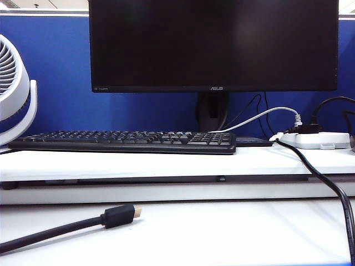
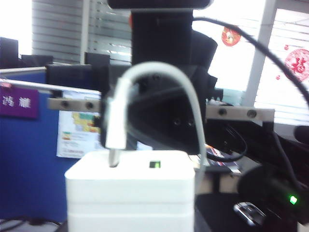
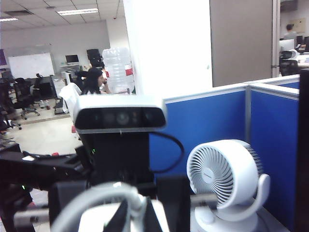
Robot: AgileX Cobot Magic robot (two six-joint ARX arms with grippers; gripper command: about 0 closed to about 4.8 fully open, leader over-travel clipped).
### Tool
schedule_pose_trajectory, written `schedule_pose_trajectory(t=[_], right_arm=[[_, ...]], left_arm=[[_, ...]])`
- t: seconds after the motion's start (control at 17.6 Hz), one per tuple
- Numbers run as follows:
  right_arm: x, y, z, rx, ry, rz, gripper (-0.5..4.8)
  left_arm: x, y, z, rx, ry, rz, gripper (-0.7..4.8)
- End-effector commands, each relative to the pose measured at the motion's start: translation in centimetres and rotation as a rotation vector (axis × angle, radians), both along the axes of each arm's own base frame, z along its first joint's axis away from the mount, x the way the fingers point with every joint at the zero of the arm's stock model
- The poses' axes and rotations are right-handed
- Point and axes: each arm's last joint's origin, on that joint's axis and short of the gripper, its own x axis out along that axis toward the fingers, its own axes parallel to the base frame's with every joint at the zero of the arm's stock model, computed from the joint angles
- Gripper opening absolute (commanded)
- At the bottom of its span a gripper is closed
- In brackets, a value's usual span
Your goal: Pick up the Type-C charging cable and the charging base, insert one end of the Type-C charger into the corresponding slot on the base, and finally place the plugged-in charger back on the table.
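Note:
In the left wrist view the white charging base (image 2: 130, 193) fills the near foreground, held up in the air by my left gripper, whose fingers are hidden under it. The Type-C charging cable (image 2: 193, 111) arches over it. Its plug (image 2: 115, 130) stands with its metal tip in the slot (image 2: 114, 163), beside the green-tongued port (image 2: 154, 164). My right gripper (image 3: 136, 215) is shut on that plug, one black finger (image 3: 123, 217) on each side, with the base (image 3: 94, 217) just beyond. Neither gripper shows in the exterior view.
On the raised shelf of the table (image 1: 166, 160) lie a black keyboard (image 1: 127, 141), a monitor (image 1: 213, 44) and a white power strip (image 1: 316, 139). A thick black cable with a gold-tipped plug (image 1: 119, 215) crosses the lower table. A white fan (image 1: 14, 88) stands at the left.

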Motion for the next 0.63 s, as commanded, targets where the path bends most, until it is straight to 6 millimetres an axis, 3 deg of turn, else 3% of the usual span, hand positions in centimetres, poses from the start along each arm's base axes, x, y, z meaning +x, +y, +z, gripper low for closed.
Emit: schedule_pose_trajectory(t=[0.06, 0.63], right_arm=[[0.1, -0.1, -0.4, -0.018, 0.043, 0.007, -0.07], [-0.1, 0.0, -0.4, -0.029, 0.033, 0.044, -0.07]], left_arm=[[-0.8, 0.7, 1.5, -0.077, -0.084, 0.027, -0.05], [-0.7, 0.3, -0.5, 0.112, 0.062, -0.136, -0.05]])
